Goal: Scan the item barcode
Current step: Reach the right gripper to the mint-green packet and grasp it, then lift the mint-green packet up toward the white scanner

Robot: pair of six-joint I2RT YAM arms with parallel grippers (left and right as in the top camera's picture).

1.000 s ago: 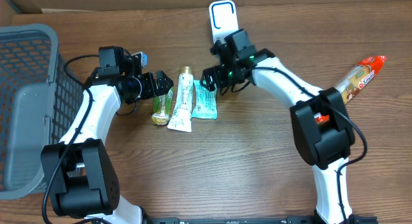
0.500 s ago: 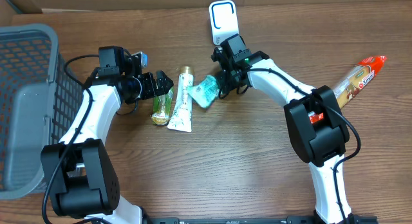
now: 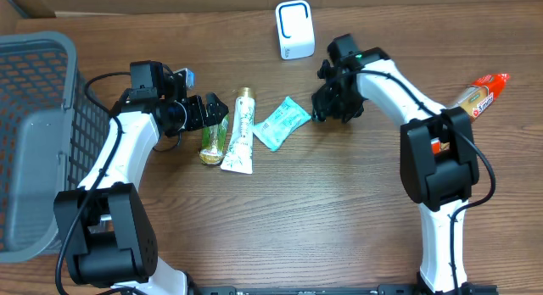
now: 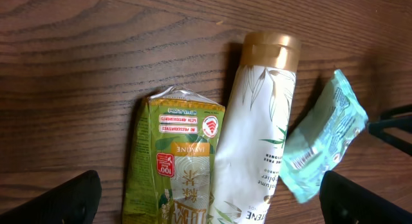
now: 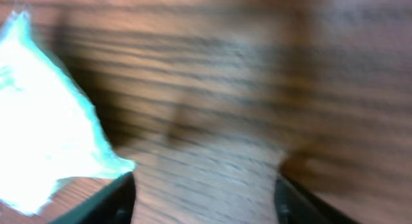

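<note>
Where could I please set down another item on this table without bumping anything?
The widest bare stretch of table lies in front of the white tube and teal packet, toward the near edge. A narrower strip runs between the basket and the scanner. It is crowded where the green packet lies beside them.

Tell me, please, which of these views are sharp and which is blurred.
Right wrist: badly blurred, wood grain smeared, the teal packet washed out nearly white. Left wrist: sharp, print on the green carton and white tube legible. Overhead: crisp, evenly lit.
</note>
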